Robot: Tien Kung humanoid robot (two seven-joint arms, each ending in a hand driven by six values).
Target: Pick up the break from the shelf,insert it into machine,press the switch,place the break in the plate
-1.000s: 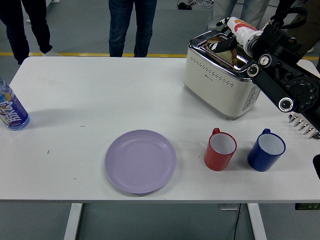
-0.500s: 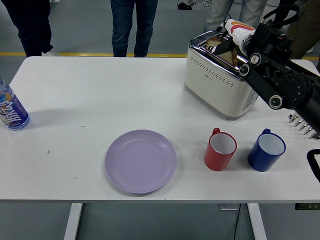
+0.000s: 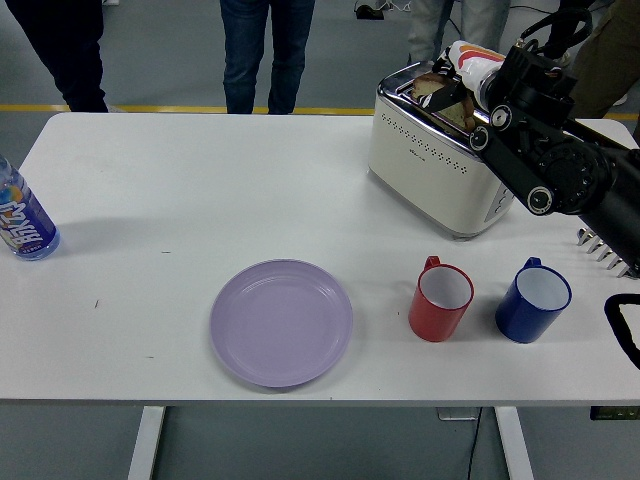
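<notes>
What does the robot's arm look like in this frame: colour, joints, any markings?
Only the right arm shows: black and bulky, built of rounded segments with silver-ringed circular joint caps. Black cables loop above it near the top edge. Its hand has a white section with an orange marking.

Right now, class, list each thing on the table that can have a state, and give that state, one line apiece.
toaster: upright, bread in its slot
bread: partly in the slot, right hand on it
plate: empty
red mug: upright, empty
blue mug: upright, empty
bottle: upright
</notes>
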